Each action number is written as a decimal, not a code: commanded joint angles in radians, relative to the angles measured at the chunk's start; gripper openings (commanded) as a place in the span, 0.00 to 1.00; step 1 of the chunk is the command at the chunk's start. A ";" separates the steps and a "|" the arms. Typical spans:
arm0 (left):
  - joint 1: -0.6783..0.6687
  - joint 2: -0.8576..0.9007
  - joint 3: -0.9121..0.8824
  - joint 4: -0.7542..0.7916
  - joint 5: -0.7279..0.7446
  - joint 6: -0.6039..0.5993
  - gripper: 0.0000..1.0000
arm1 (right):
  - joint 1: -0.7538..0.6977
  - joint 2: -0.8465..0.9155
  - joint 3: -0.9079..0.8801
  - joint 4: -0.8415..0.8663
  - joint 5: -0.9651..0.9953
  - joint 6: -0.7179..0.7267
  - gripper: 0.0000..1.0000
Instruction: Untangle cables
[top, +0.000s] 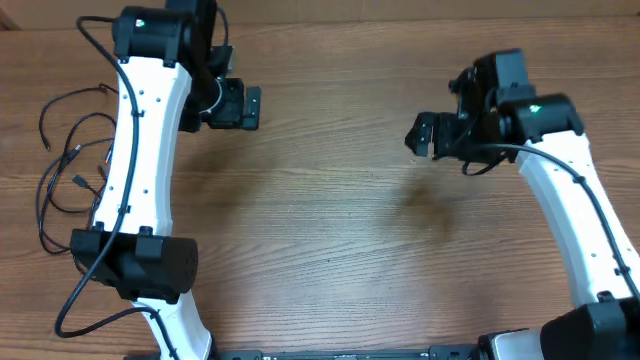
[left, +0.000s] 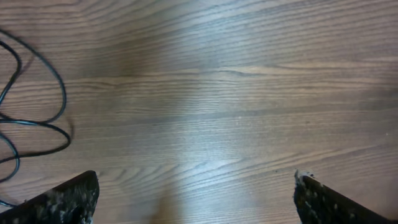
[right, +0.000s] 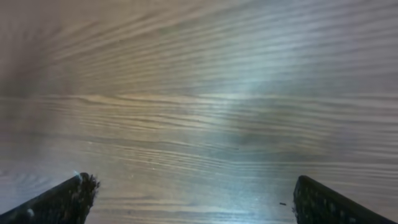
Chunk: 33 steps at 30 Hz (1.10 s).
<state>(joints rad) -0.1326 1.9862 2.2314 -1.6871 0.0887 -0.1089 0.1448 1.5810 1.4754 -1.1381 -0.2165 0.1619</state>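
Cables (left: 64, 96) well apart from left pincer (left: 196, 186)

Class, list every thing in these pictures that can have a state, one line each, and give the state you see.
cables: lying in loose, crossing loops on the table beside the left arm, not held by either gripper.
left gripper: open, jaws wide apart, only bare table between them.
right gripper: open, jaws wide apart, holding nothing, away from the cables.
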 joint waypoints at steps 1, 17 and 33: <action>-0.040 -0.033 -0.079 -0.003 -0.013 -0.012 1.00 | -0.002 -0.006 0.077 -0.022 0.024 -0.013 1.00; -0.063 -0.561 -0.769 -0.003 -0.003 -0.084 1.00 | -0.002 -0.006 0.077 -0.221 0.043 -0.014 1.00; -0.063 -1.307 -1.033 0.391 -0.275 -0.182 0.99 | -0.002 -0.580 -0.399 0.083 0.104 -0.021 1.00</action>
<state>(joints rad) -0.1959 0.7887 1.2640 -1.3441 -0.1223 -0.2829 0.1448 1.1133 1.1381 -1.1015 -0.1226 0.1532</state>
